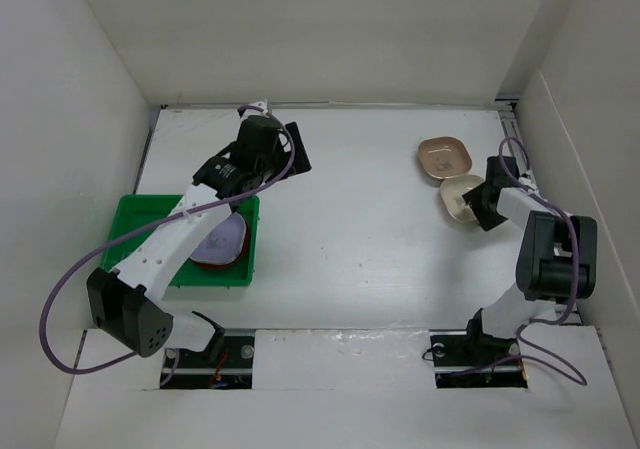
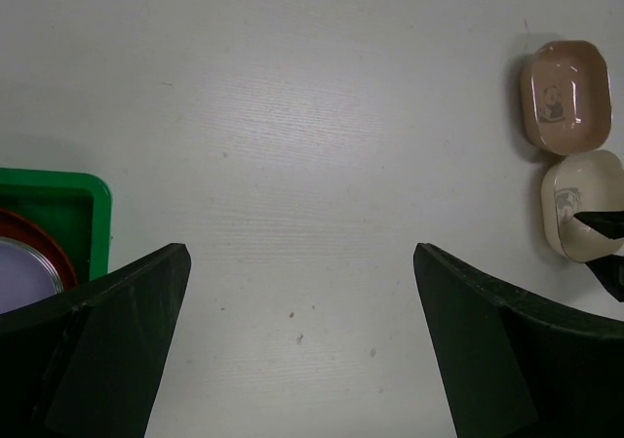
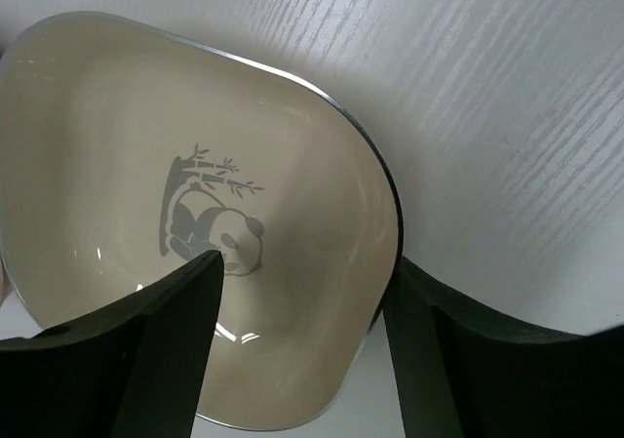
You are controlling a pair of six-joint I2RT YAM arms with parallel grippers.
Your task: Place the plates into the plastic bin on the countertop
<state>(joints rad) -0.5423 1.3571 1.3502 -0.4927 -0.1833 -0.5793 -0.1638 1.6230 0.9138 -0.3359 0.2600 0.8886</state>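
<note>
A cream plate [image 1: 458,201] with a panda print [image 3: 195,214] lies on the white countertop [image 1: 360,229] at the right. My right gripper [image 3: 304,260] straddles its near rim, one finger inside the dish and one outside, jaws still apart. A pinkish-tan plate [image 1: 444,157] sits just beyond it. The green plastic bin [image 1: 140,214] at the left holds a lavender plate [image 1: 222,239] on a reddish-brown one [image 2: 39,233]. My left gripper [image 2: 302,262] hangs open and empty over bare countertop beyond the bin's far right corner.
White walls [image 1: 90,119] enclose the countertop on the left, back and right. The right wall stands to the right of the two loose plates. The left arm [image 1: 170,244] stretches over the bin and hides part of it.
</note>
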